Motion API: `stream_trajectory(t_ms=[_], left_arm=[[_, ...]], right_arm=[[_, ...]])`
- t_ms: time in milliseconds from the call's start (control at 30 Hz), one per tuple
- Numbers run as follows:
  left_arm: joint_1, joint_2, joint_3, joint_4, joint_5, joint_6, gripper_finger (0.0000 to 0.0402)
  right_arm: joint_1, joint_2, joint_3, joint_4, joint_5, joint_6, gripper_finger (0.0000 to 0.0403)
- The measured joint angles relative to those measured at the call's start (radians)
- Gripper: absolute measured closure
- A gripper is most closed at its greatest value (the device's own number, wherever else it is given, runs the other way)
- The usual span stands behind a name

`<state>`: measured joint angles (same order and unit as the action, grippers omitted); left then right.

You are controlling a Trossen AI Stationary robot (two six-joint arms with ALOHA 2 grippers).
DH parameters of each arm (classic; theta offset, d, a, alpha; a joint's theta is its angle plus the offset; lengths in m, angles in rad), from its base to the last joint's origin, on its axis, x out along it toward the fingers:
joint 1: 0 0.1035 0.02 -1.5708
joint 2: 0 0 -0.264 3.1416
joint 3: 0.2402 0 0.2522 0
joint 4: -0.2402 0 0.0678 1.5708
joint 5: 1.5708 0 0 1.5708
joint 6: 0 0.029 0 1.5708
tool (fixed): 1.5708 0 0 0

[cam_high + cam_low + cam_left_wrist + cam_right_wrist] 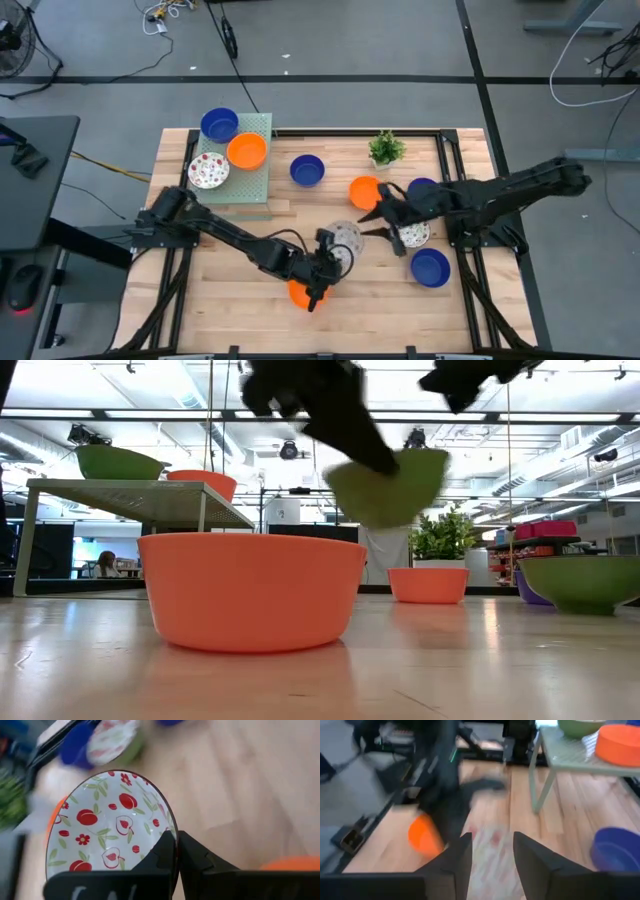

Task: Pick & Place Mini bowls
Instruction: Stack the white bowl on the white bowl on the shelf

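Dark fingers of the left gripper (176, 855) are clamped on the rim of a white fruit-patterned bowl (107, 822), held lifted above the table (240, 285), between two orange bowls (300, 293). The right gripper (492, 852) is held open nearby.

A light wooden table (240, 290) is seen from above on a grey floor. A small green potted plant (386, 148) stands near its far edge. A pale green raised rack (262, 160) occupies the far left corner.
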<state>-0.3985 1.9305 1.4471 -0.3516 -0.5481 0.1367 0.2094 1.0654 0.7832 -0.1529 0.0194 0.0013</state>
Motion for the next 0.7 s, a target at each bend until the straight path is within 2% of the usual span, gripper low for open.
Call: stream_trajectory(t_ms=[167, 267, 467, 600, 700], left_arm=[[0.008, -0.119, 0.094, -0.286, -0.138, -0.180, 0.0391], [0.022, -0.196, 0.180, -0.511, -0.185, -0.345, 0.0390], [0.101, -0.296, 0.375, -0.952, -0.188, -0.709, 0.0391], [0.182, -0.345, 0.422, -1.205, -0.175, -0.964, 0.0390], [0.242, -0.405, 0.365, -1.197, -0.129, -1.025, 0.0391]], right_arm=[[0.096, -0.027, -0.112, 0.071, 0.041, 0.027, 0.0271], [0.127, -0.023, -0.228, 0.206, 0.043, 0.036, 0.0277], [0.138, -0.023, -0.483, 0.577, 0.045, 0.057, 0.0286], [0.138, -0.023, -0.595, 0.764, 0.048, 0.058, 0.0289], [0.138, -0.023, -0.635, 0.862, 0.048, 0.058, 0.0289]])
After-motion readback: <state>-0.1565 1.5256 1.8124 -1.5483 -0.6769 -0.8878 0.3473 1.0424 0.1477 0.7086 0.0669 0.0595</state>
